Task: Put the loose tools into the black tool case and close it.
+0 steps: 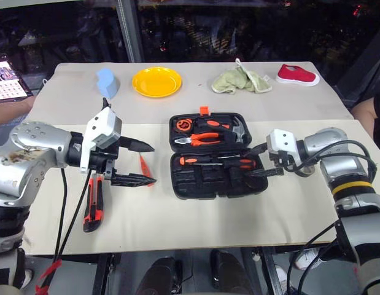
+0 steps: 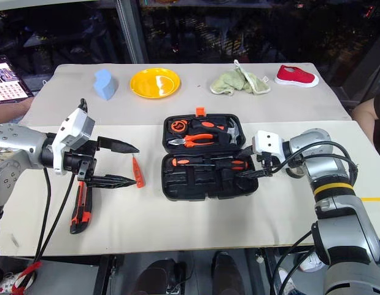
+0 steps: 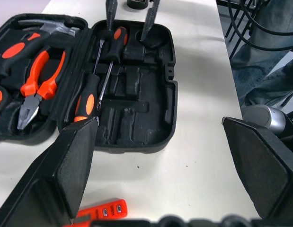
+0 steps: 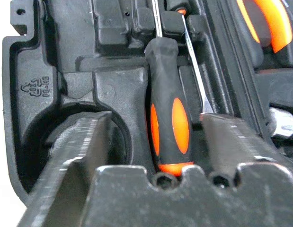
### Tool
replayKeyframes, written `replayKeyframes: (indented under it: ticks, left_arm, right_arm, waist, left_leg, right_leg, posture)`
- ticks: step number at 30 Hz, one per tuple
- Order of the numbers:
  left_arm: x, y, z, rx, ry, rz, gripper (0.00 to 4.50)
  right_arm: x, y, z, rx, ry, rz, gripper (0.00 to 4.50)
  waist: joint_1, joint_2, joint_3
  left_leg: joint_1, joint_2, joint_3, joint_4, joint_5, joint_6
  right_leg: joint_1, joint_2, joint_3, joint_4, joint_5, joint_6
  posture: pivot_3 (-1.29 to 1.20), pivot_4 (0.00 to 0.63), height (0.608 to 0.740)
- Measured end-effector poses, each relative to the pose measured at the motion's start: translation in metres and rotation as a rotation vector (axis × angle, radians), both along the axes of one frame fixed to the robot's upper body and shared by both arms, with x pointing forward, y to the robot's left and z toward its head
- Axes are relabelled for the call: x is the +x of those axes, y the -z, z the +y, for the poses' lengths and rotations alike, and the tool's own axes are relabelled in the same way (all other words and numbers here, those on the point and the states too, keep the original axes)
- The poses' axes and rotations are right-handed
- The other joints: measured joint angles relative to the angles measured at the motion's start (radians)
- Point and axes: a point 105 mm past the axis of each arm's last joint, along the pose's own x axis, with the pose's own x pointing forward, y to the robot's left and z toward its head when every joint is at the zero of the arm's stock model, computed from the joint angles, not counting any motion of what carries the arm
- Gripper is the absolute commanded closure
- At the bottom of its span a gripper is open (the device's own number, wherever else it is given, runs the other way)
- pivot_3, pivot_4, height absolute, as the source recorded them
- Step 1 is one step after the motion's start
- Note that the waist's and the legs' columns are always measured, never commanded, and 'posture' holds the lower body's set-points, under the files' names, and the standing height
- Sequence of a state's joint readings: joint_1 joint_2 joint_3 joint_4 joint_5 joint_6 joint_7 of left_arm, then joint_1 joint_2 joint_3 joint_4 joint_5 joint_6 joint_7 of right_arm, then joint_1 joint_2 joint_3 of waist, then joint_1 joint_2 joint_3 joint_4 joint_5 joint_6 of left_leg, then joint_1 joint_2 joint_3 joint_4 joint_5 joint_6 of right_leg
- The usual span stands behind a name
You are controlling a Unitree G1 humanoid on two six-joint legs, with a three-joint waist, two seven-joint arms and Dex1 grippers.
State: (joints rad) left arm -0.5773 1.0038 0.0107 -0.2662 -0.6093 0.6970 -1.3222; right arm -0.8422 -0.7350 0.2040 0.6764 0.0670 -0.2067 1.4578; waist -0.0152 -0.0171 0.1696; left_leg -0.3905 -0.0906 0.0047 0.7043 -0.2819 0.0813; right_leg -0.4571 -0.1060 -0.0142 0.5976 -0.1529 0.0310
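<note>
Beige surface [image 1: 177, 215]: open black moulded-plastic tool case [image 1: 217, 181] mid-table, both screwdrivers seated. Right hand [image 1: 262, 161] released over them; left hand [image 1: 143, 163] spread, empty, near loose slim orange tester screwdriver [image 1: 143, 167], for pickup next.

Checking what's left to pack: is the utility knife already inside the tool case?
No, the utility knife lies on the table left of the open tool case.

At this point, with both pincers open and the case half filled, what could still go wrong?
1. The right pincer hangs open over the screwdrivers in the black tool case; pulling away carelessly could knock one out of its recess.
2. The utility knife and slim orange tester screwdriver lie on the table near the open left pincer, which could nudge them.
3. A poorly seated tool might block the lid.
</note>
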Motion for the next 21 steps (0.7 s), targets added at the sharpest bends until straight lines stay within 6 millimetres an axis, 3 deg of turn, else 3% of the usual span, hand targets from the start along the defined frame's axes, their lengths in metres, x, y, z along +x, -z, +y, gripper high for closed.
replayKeyframes:
  ticks: [2,5,8,15,16,21]
  left_arm:
    - [0.000,0.000,0.000,-0.002,0.001,0.000,0.00]
    - [0.001,0.002,-0.002,-0.005,0.004,0.007,0.00]
    - [0.003,0.003,-0.004,-0.005,0.012,0.010,0.00]
    - [0.007,0.000,-0.004,-0.008,0.018,-0.002,0.00]
    - [0.007,-0.001,-0.004,-0.007,0.019,-0.004,0.00]
    - [0.006,0.000,-0.004,-0.004,0.023,-0.002,0.00]
  right_arm:
    - [-0.001,-0.010,0.004,0.051,0.010,-0.006,0.04]
    - [-0.006,-0.022,0.016,0.171,0.035,0.023,0.81]
    - [-0.010,-0.016,0.030,0.243,0.067,0.074,1.76]
    - [-0.004,-0.002,0.036,0.284,0.166,0.098,4.30]
    - [-0.002,-0.001,0.038,0.291,0.175,0.098,4.47]
    - [0.002,0.006,0.037,0.303,0.211,0.114,4.47]
  waist:
    - [0.000,0.000,0.000]
    - [0.002,0.000,0.000]
    - [0.003,0.000,0.000]
    - [0.002,0.000,0.000]
    - [0.002,0.000,0.000]
    - [0.002,0.000,0.000]
  left_leg:
    - [0.000,0.000,0.000,0.000,0.000,0.000]
    - [0.000,0.000,-0.001,0.000,0.000,0.000]
    - [0.000,0.000,-0.001,0.000,0.000,0.000]
    - [0.000,0.000,-0.001,0.001,0.000,0.000]
    - [0.000,0.000,-0.001,0.001,0.000,0.000]
    - [0.000,0.000,-0.001,0.001,0.000,0.000]
  right_leg:
    - [0.000,0.000,0.000,0.000,0.000,0.000]
    - [0.000,0.000,-0.001,0.000,0.000,0.000]
    - [0.000,0.000,0.000,0.001,0.000,0.000]
    - [0.000,0.000,0.000,0.003,0.000,0.000]
    - [0.000,0.000,0.000,0.003,0.000,0.000]
    - [0.000,0.000,0.000,0.003,0.000,0.000]
  posture:
    - [0.00,0.150,0.740]
    - [0.00,0.150,0.740]
    - [0.00,0.150,0.740]
    - [0.00,0.150,0.740]
    - [0.00,0.150,0.740]
    - [0.00,0.150,0.740]
